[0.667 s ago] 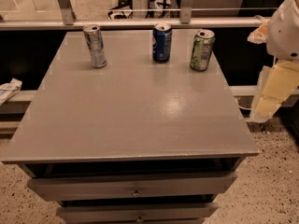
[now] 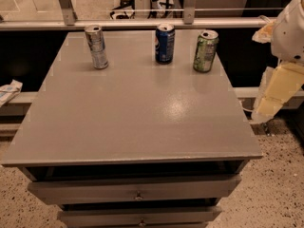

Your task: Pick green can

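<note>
A grey cabinet top (image 2: 133, 113) is seen from above and in front, with two drawers (image 2: 137, 190) shown beneath its front edge. Three upright drink cans are lined up along the cabinet top's back edge. At the back left a slim silver can (image 2: 96, 47) is set. Near the back middle is a dark blue can (image 2: 164, 43). Toward the back right corner is the green can (image 2: 205, 51), the one to be picked, with a clear gap between it and the blue can. Off the cabinet top's right edge, above the floor, the gripper (image 2: 276, 94) is held on a white arm, apart from every can; it is fully open.

Judged from this layout, the reach has not yet begun. The green can could be tipped or pushed off the cabinet top if it is struck from the side, since it stands near the back and right edges. The blue can could be clipped if the approach is carried too far left. A grip set too high on the smooth round wall would likely slip.

The cabinet top is flat, matte and faintly speckled, with a soft patch of glare. The cans are thin metal cylinders with silver lids; the green one's body is pale green with light markings. The gripper looks cream-coloured and blocky
</note>
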Robot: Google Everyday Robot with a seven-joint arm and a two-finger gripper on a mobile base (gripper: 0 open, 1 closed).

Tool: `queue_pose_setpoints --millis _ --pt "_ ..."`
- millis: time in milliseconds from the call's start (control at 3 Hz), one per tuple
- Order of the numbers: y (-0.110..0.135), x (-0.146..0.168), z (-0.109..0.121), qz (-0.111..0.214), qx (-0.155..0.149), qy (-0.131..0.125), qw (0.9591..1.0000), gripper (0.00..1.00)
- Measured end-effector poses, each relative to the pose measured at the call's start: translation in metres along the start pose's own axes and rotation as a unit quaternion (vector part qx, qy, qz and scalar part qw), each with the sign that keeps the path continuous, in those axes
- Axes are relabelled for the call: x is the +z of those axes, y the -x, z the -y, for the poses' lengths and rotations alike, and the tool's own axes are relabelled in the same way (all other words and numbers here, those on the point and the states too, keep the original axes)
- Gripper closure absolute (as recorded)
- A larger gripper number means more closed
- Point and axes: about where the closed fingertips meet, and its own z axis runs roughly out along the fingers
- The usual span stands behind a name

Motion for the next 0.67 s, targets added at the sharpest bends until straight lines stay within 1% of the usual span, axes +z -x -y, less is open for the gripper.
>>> queue_pose_setpoints --millis 333,667 --pt "-0.008 0.014 0.031 0.042 0.017 -0.046 0.9979 0.0" --pt "-0.012 0.038 0.075 0.1 0.05 -0.083 0.9903 0.0"
